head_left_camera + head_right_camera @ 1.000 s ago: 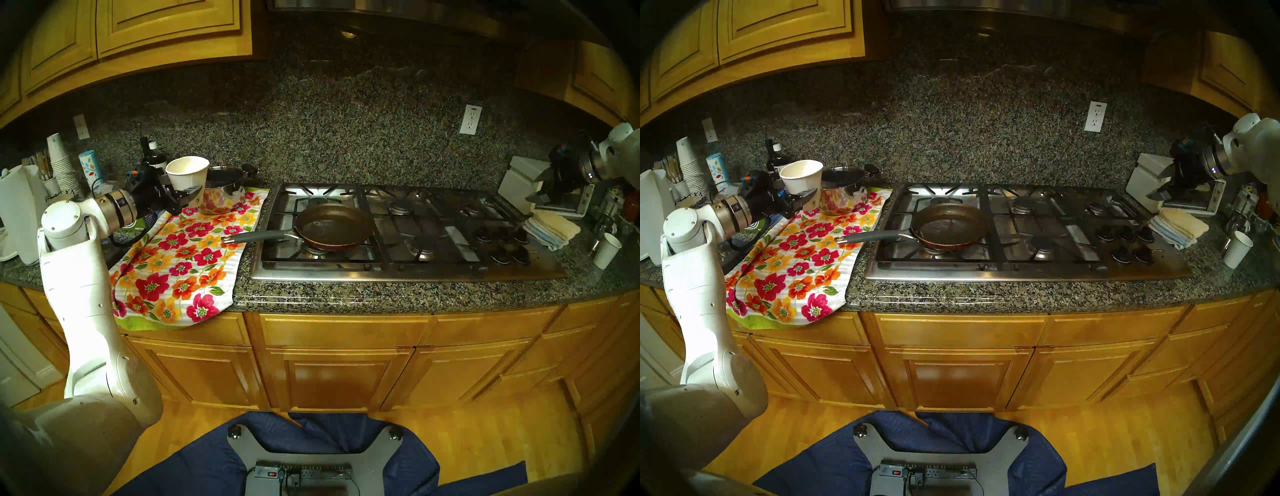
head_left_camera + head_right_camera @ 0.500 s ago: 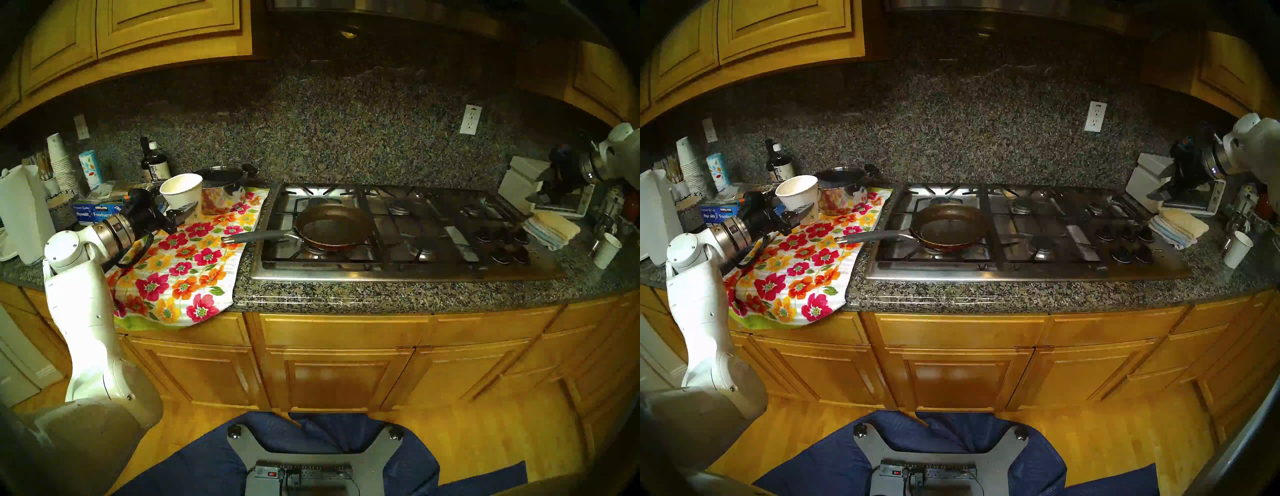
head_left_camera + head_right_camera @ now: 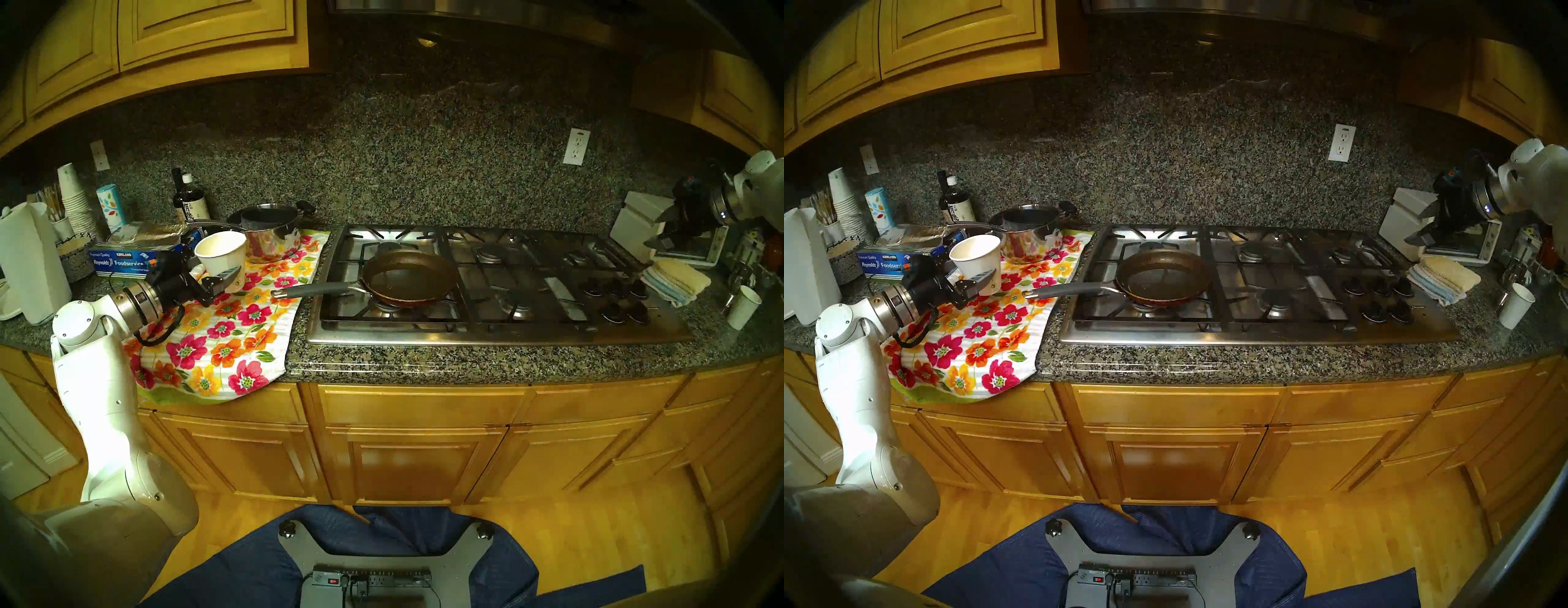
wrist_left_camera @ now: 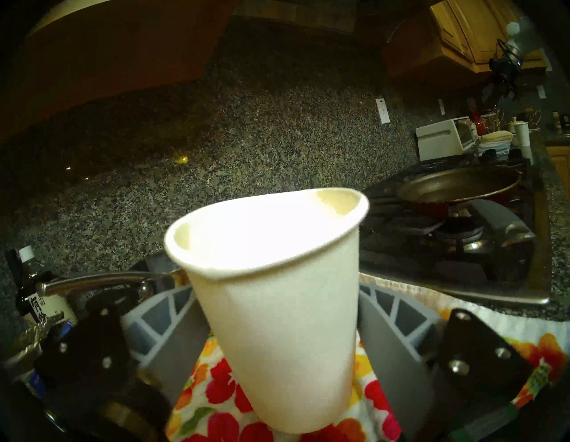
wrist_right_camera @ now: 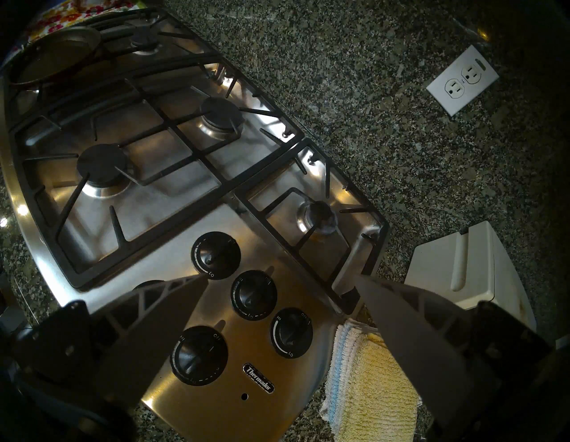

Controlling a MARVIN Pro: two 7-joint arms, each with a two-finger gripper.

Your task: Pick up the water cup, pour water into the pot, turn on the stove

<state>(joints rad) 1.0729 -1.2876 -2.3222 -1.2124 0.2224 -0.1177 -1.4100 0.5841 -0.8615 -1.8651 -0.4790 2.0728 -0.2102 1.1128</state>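
The water cup [image 3: 222, 254], a plain white paper cup, stands upright over the floral towel [image 3: 229, 339], left of the stove [image 3: 530, 333]. My left gripper [image 3: 220, 269] is shut on the cup's lower half. In the left wrist view both grey fingers [image 4: 185, 333] press the cup [image 4: 277, 308], whose base is still above the towel. The pot [image 3: 409, 276], a brown pan with a grey handle, sits on the front left burner. My right gripper [image 3: 657, 231] hangs open above the black knobs [image 5: 253, 293], holding nothing.
A steel saucepan [image 3: 271, 229] stands just behind the cup, with a dark bottle [image 3: 191, 199] and a foil box [image 3: 123, 259] to the left. Right of the stove are folded cloths [image 3: 679, 280], a white toaster [image 3: 636, 220] and another white cup [image 3: 744, 305].
My left arm has lowered the cup and drawn it slightly toward the counter's front, still above the floral towel. The right arm has not moved.
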